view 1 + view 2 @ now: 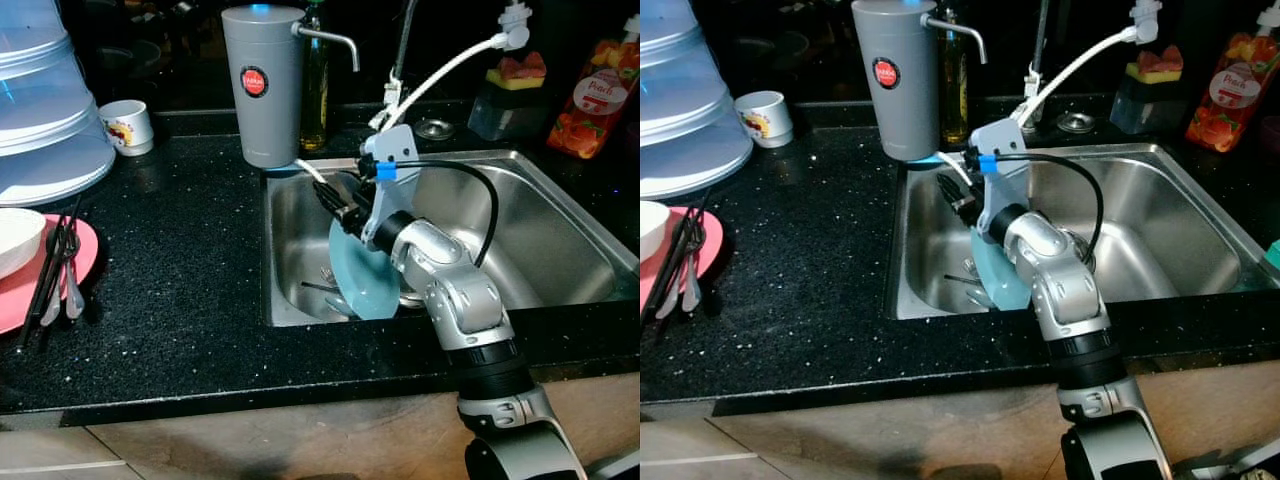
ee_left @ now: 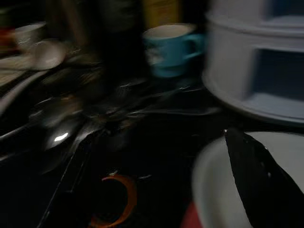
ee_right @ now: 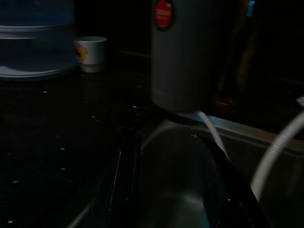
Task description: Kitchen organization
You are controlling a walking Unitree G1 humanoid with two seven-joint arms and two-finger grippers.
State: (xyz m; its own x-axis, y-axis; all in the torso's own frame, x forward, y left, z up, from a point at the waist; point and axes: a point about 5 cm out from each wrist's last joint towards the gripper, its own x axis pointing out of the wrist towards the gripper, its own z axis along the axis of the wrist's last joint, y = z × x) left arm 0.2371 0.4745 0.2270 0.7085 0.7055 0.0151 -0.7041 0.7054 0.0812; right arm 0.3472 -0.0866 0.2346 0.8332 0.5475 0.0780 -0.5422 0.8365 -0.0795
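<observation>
A light blue plate (image 1: 362,280) stands tilted on edge at the left of the steel sink (image 1: 560,165), with cutlery (image 1: 325,285) lying at its foot. My right gripper (image 1: 338,200) hangs just above the plate's upper rim, close to the sink's left wall. In the right wrist view the fingers (image 3: 128,161) look spread apart, with the sink's dark hollow between them. In the blurred left wrist view one black finger (image 2: 256,180) hovers over a white bowl (image 2: 213,180), and a blue mug (image 2: 168,50) stands further off.
A grey water dispenser (image 1: 262,85) stands at the sink's back left corner. On the left counter are a pink plate (image 1: 85,250) with a white bowl (image 1: 15,240) and utensils (image 1: 55,270), a white cup (image 1: 127,127) and a translucent food cover (image 1: 45,110). A dish soap bottle stands behind the sink.
</observation>
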